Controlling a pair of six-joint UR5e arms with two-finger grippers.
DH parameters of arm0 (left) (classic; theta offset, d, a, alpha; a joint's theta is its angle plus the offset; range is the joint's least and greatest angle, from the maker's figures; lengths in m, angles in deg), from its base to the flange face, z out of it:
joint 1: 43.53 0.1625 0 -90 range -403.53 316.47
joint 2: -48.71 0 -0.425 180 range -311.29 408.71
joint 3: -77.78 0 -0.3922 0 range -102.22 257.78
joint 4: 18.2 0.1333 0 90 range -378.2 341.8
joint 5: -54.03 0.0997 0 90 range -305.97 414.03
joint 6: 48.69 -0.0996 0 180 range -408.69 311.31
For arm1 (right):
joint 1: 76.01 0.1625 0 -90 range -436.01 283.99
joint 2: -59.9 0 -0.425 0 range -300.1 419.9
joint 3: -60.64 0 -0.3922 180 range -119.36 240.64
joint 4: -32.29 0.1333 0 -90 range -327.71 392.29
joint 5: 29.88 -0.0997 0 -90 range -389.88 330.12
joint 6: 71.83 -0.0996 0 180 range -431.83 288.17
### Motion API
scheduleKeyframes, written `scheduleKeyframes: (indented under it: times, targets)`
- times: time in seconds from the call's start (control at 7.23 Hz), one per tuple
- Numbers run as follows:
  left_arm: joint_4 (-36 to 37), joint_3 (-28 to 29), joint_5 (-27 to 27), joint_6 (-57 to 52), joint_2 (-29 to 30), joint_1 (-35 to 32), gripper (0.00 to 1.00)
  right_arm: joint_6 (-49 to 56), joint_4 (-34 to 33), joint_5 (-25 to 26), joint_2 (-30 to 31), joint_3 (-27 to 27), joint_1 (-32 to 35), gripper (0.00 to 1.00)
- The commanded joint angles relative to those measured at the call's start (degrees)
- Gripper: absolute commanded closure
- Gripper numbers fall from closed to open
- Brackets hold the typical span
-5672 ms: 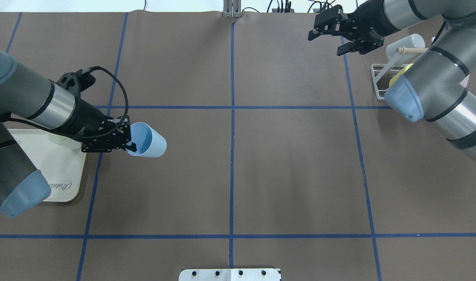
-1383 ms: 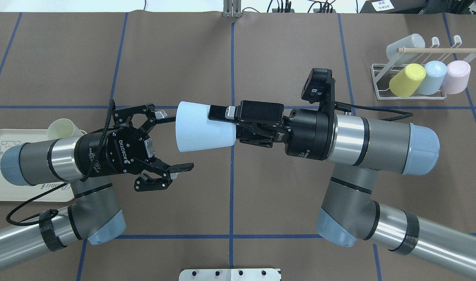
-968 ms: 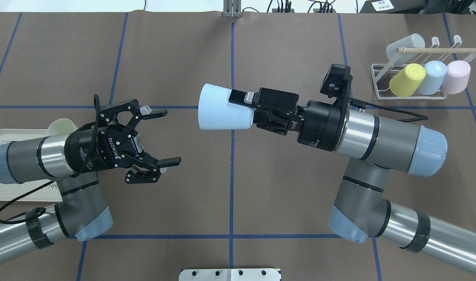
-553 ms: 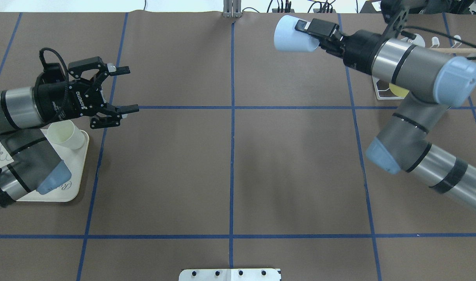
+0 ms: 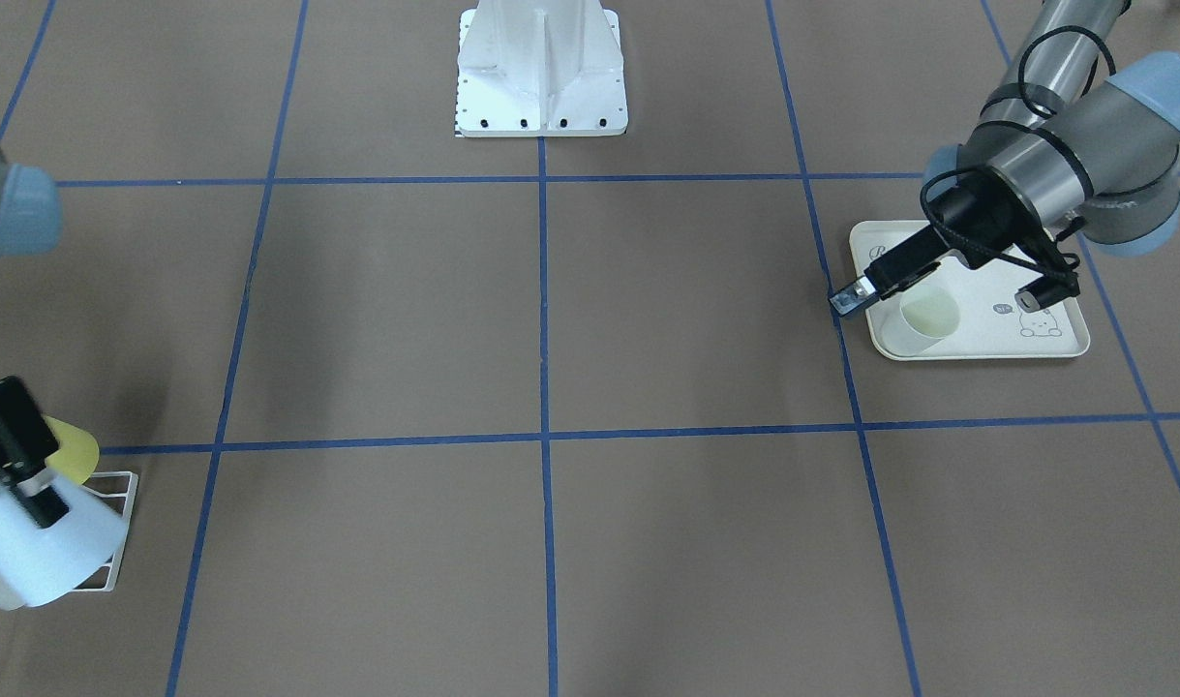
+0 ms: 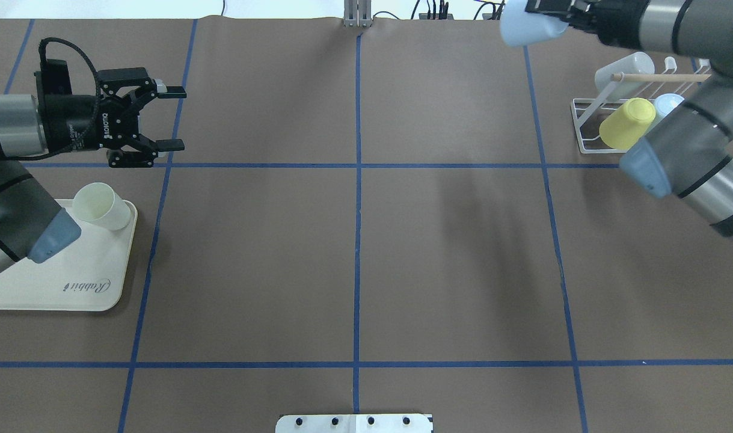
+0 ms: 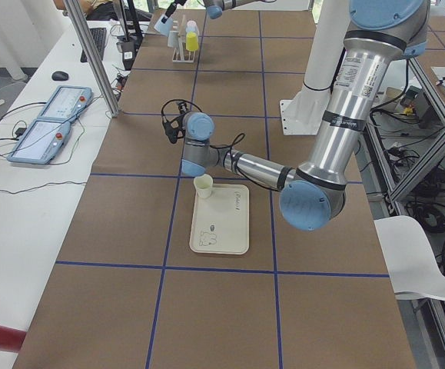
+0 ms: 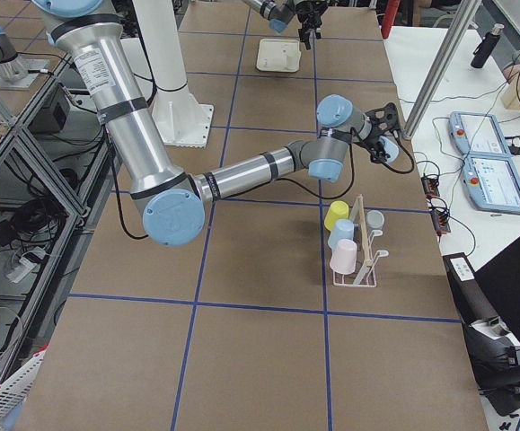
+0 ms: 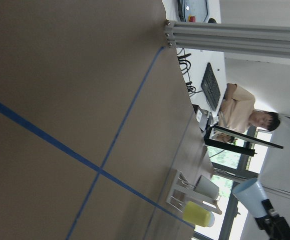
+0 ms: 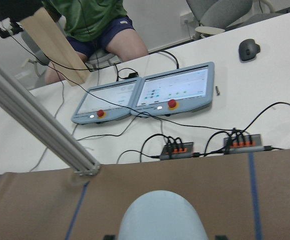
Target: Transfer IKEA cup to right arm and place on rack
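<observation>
Currently: IKEA cup (image 6: 525,30) clamped in right end effector (image 5: 38,513), apart from rack (image 6: 655,77)

In the overhead view I read the pale blue cup at 1 o'clock above the surface. The rack sits at 2 o'clock. The right end effector grips the cup from its narrow end, with the mouth pointing away from the wrist. A yellow cup (image 6: 628,123) rests on the rack. The left end effector (image 6: 175,118), at 10 o'clock, has its fingers spread apart and grips nothing. At 8 o'clock, a cream tray (image 6: 71,264) carries one cream cup (image 6: 101,206) at its 1 o'clock corner.
</observation>
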Motion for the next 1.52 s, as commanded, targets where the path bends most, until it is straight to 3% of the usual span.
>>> scheduleKeyframes:
  times: [0.0, 0.28, 0.55, 1.38]
  targets:
    - [15.0, 0.0, -4.5, -19.8, -0.1, -5.4, 0.00, 16.3, -9.8, -7.0, -3.8, 7.4, 7.6, 0.67]
    - [23.9, -0.1, -4.5, -37.0, -3.4, -7.4, 0.00, 34.1, -25.8, -7.4, -5.5, 7.4, 9.3, 0.67]
    - [26.8, -0.1, -4.2, -43.4, -5.3, -8.9, 0.00, 39.1, -33.3, -12.9, -5.1, 8.6, 9.8, 0.68]
    - [26.8, -0.7, -3.8, -43.5, -6.5, -8.6, 0.00, 40.8, -33.4, -15.5, -4.8, 13.3, 9.4, 0.68]
